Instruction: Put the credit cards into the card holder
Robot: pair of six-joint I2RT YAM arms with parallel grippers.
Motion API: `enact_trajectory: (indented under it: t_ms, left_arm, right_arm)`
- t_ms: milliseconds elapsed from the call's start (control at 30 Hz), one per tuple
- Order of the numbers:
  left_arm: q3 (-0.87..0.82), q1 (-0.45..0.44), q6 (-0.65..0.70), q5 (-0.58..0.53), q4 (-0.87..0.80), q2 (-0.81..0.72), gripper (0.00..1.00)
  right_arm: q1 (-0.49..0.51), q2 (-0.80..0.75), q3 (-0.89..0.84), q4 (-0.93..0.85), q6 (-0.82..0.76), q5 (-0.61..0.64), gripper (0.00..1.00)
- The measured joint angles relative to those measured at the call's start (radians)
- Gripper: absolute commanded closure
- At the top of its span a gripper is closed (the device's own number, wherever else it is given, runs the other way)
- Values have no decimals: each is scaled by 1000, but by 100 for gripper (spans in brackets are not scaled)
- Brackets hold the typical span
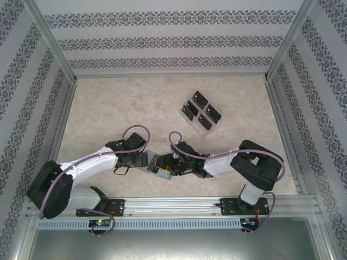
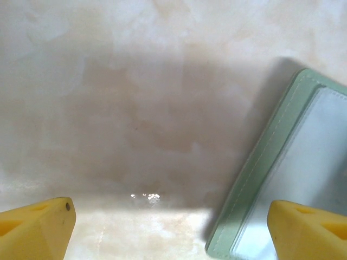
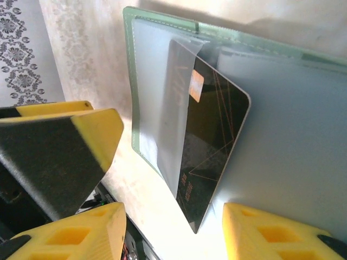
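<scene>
1. Near your front edge, between both arms, the card holder (image 1: 153, 169) lies open on the table (image 1: 119, 108).
2. One credit card (image 3: 217, 141) sits partway in its clear pocket (image 3: 162, 108), corner sticking out.
3. Your right gripper (image 3: 173, 216) has its jaws apart either side of that corner.
4. Your left gripper (image 2: 169, 216) stands wide open, one finger (image 2: 303, 227) over the holder's edge.
5. Five more cards (image 1: 201, 111) lie in the clear tray (image 1: 184, 120), well apart.

card holder (image 2: 303, 173) cropped at edge, credit card (image 3: 217, 135) partly under pocket (image 3: 176, 108)
</scene>
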Motion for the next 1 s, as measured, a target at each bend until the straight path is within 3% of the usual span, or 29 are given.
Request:
enact_trajectory:
  t_ms: [533,700,1000]
  left_arm:
    - [14,0,0,13,-6,-43,7]
    - [56,1,1,24,-3,-2,5]
    - [233,25,45,61,12,182,3]
  right_arm:
    - [-264,6,197,-448,-335,-60,47]
    - [-273,-33,220,-577,-397,-52,47]
    - [-257,-311,156,-671,-386,37,48]
